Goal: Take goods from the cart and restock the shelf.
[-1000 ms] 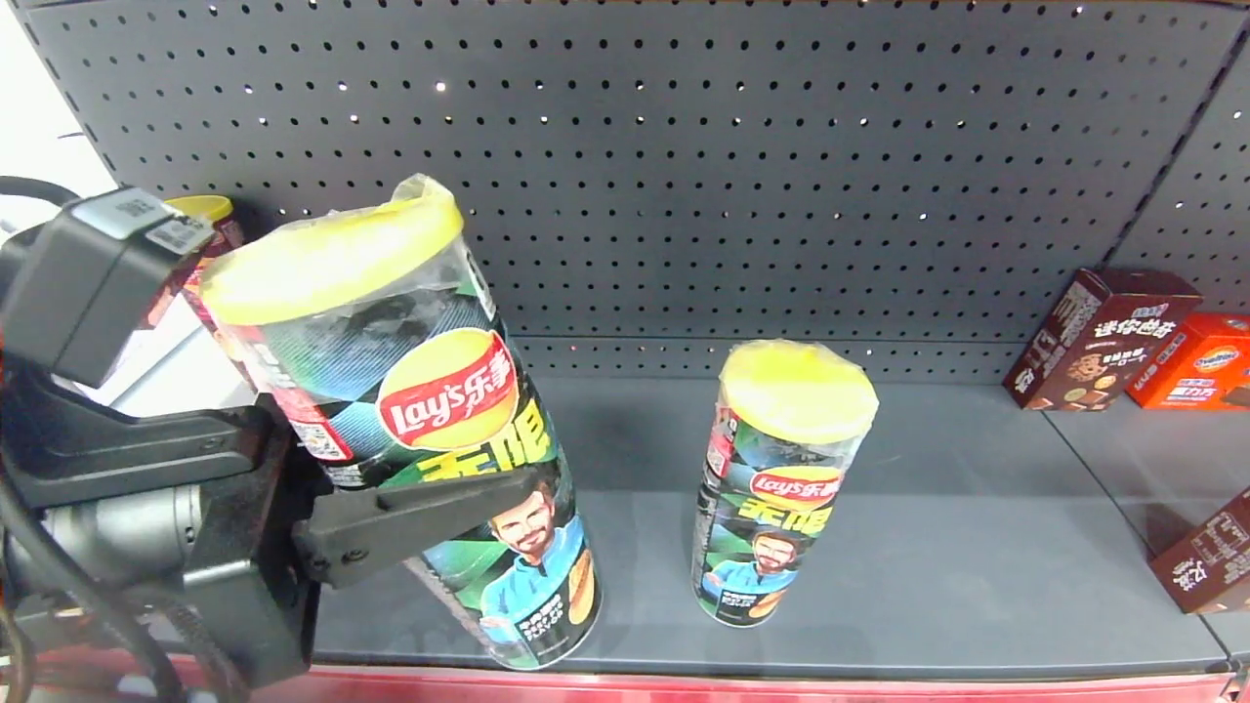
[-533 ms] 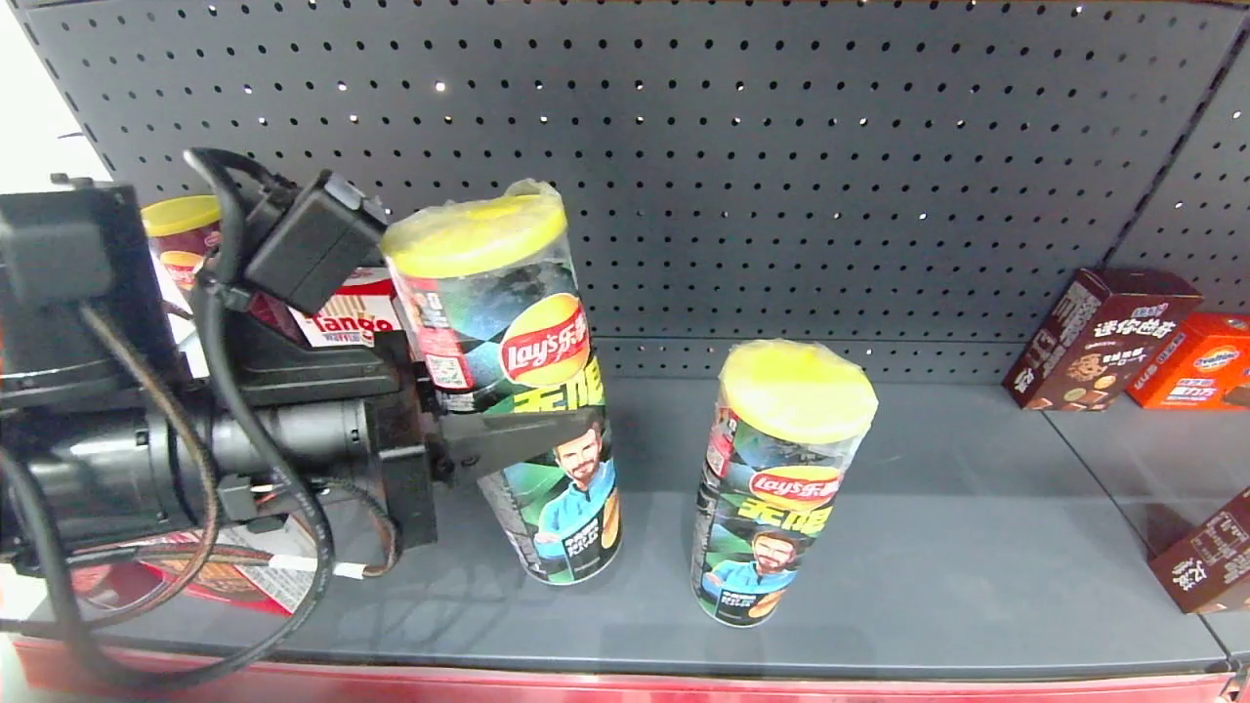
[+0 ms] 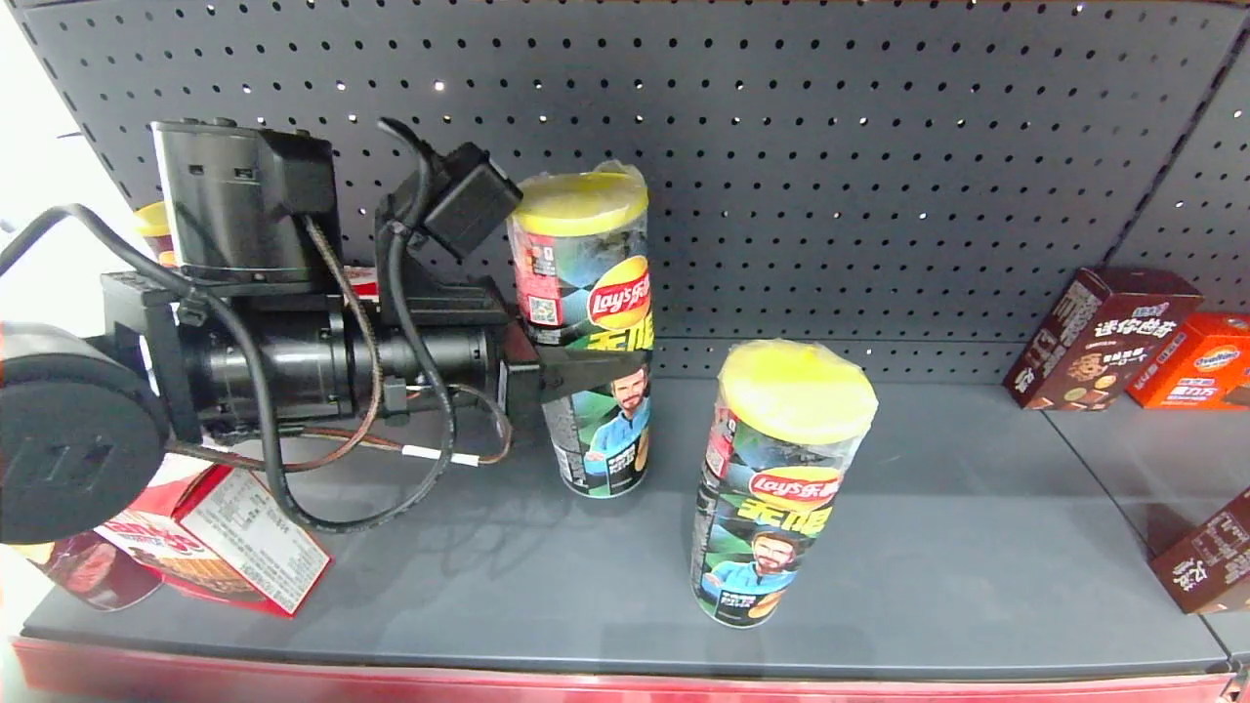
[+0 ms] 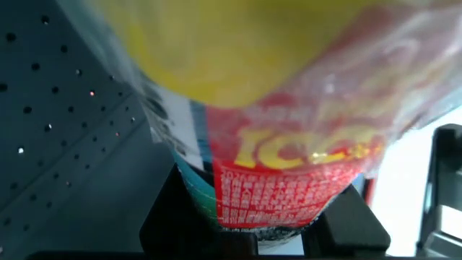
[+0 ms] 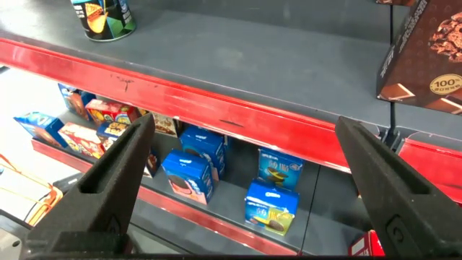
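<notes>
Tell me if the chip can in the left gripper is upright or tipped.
Roughly upright: the chip can has its yellow lid on top, left gripper clamped around its middle. Cannot tell whether its base touches the shelf.

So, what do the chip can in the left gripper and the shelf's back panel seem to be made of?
The held can: probably cardboard tube with glossy printed wrap; clear film crinkles over its yellow lid, likely plastic. The back panel: looks like matte dark grey painted metal, with regular punched holes.
</notes>
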{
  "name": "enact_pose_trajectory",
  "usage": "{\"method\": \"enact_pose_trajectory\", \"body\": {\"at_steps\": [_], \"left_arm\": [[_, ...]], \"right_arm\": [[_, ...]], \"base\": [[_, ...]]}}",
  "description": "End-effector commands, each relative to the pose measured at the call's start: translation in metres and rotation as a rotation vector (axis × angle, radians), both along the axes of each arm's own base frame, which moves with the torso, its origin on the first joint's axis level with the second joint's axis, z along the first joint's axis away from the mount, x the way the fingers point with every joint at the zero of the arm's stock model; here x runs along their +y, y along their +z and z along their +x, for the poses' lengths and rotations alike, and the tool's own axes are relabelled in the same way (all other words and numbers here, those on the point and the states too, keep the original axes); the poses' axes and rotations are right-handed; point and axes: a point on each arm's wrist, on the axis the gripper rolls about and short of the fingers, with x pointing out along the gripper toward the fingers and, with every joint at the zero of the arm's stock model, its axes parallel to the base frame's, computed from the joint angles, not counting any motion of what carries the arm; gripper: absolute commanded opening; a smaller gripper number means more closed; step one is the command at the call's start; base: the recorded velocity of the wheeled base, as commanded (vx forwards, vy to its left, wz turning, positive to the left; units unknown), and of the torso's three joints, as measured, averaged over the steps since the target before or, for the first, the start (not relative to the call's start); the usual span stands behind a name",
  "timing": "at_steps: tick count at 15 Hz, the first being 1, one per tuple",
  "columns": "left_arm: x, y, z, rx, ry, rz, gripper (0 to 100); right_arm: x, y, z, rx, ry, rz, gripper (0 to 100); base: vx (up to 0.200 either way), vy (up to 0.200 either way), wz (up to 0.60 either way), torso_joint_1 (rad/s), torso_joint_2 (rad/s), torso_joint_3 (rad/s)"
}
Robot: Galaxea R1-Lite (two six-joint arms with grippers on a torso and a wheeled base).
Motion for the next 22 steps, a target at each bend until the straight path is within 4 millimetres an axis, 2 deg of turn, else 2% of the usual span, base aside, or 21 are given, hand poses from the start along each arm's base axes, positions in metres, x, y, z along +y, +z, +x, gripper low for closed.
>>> {"method": "enact_pose_trajectory", "body": {"at_steps": [1, 4, 9, 17, 22], "left_arm": [[-0.01, -0.011, 0.024, 0.012, 0.006, 0.006, 0], [-0.021, -0.016, 0.048, -0.025, 0.008, -0.013, 0], [-0.033, -0.027, 0.067, -0.039, 0.005, -0.018, 0], [-0.053, -0.038, 0.085, -0.045, -0.02, -0.023, 0], [-0.057, -0.049, 0.092, -0.041, -0.021, -0.02, 0]], "right_arm": [[0.0, 0.0, 0.0, 0.001, 0.0, -0.001, 100], [0.0, 0.0, 0.0, -0.001, 0.0, 0.0, 100], [0.0, 0.0, 0.0, 0.001, 0.0, -0.001, 100], [0.0, 0.0, 0.0, -0.001, 0.0, 0.0, 100], [0.0, 0.0, 0.0, -0.001, 0.0, 0.0, 100]], "base": [[0.0, 0.0, 0.0, 0.0, 0.0, 0.0], [0.0, 0.0, 0.0, 0.0, 0.0, 0.0], [0.0, 0.0, 0.0, 0.0, 0.0, 0.0], [0.0, 0.0, 0.0, 0.0, 0.0, 0.0], [0.0, 0.0, 0.0, 0.0, 0.0, 0.0]]}}
